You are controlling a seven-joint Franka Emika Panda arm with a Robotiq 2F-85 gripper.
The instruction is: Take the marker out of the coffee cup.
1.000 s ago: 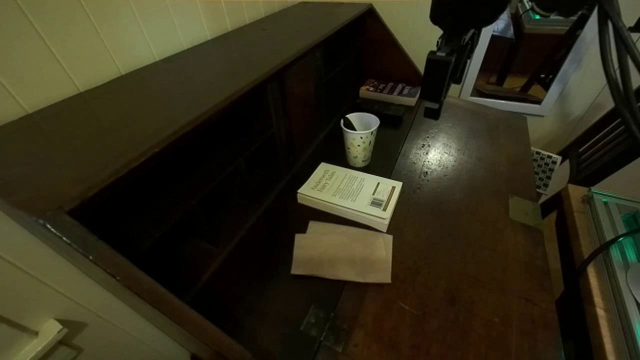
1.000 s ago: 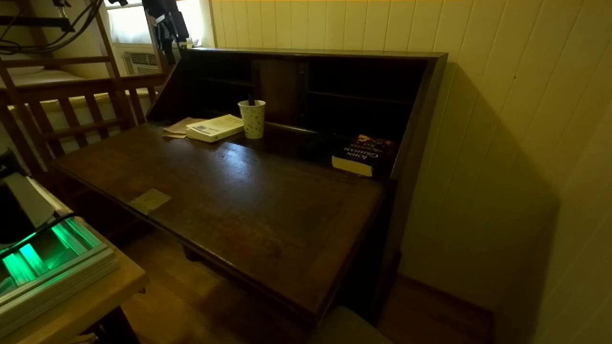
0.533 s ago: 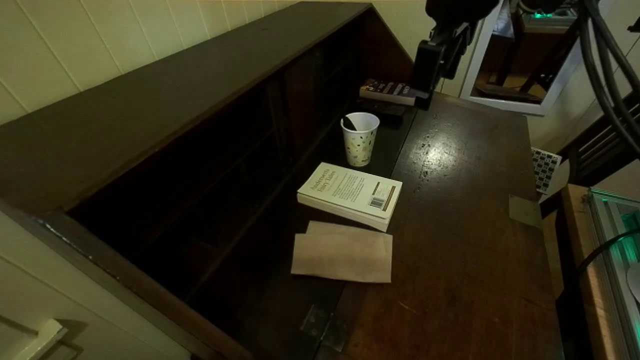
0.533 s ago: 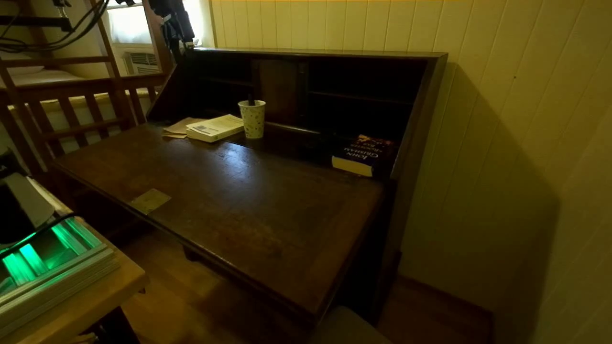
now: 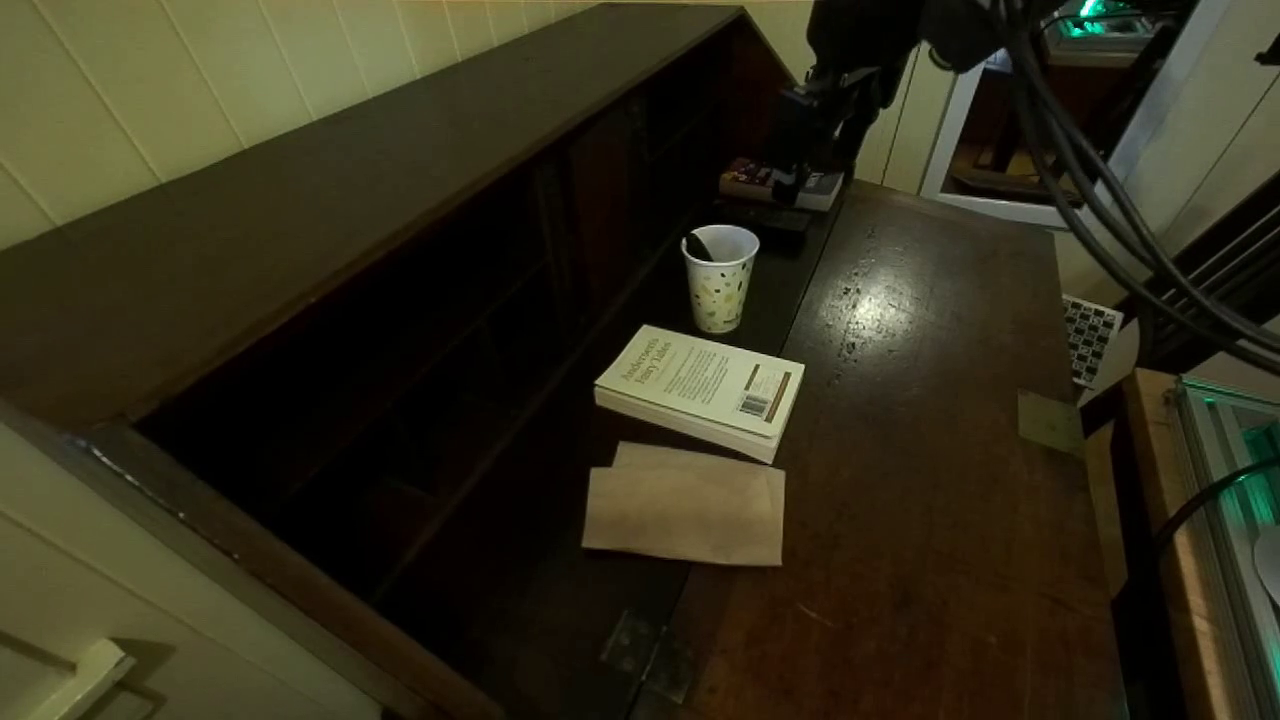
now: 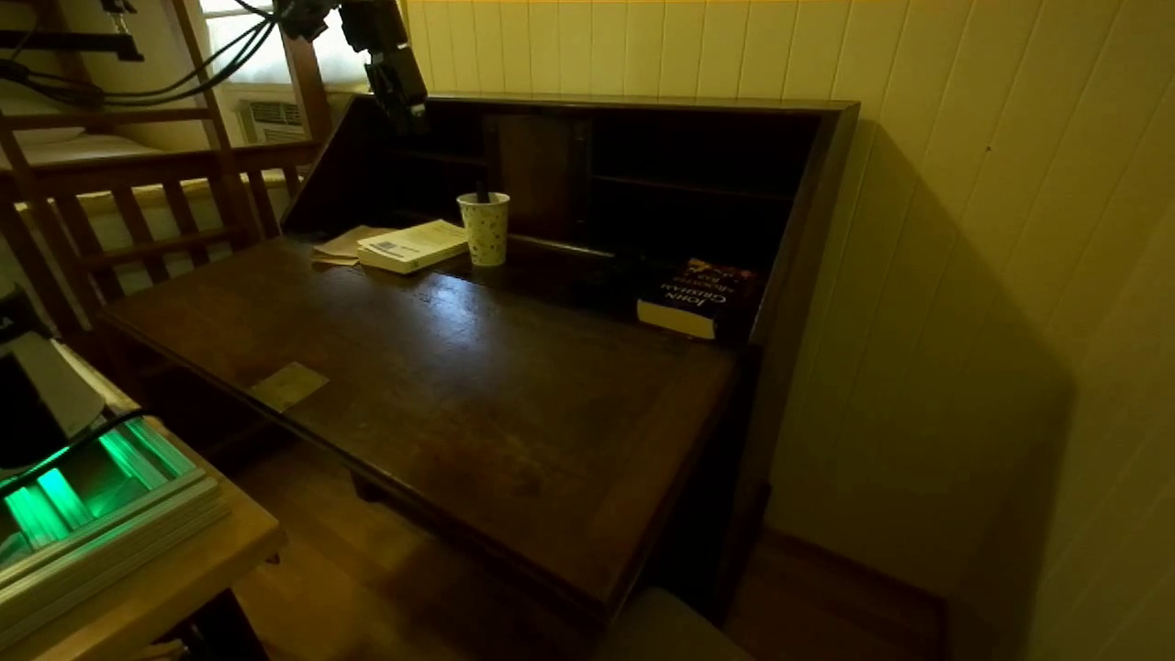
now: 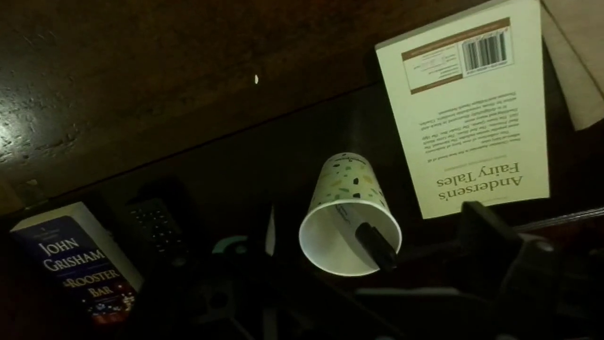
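Note:
The coffee cup [image 5: 720,290] is a white paper cup with coloured specks. It stands upright on the desk in both exterior views, also here [image 6: 486,234], and shows in the wrist view [image 7: 347,186]. The marker [image 7: 375,243] leans inside it, its black cap at the rim and its pale body down in the cup. Its dark tip shows in both exterior views [image 5: 698,247] [image 6: 482,193]. My gripper [image 7: 371,212] is open and empty, its dark fingers spread to either side of the cup in the wrist view. In the exterior views it [image 5: 805,180] [image 6: 411,119] hangs above the desk, apart from the cup.
A white book [image 5: 705,390] lies close beside the cup, with brown paper [image 5: 690,505] past it. A dark remote [image 7: 158,226] and a John Grisham book [image 7: 75,264] lie on the cup's other side. The desk's dark shelves [image 6: 698,165] rise behind the cup.
My gripper has moved in over the desk and turned: leftward in an exterior view, rightward and slightly down in an exterior view. The cup, marker and books have not moved.

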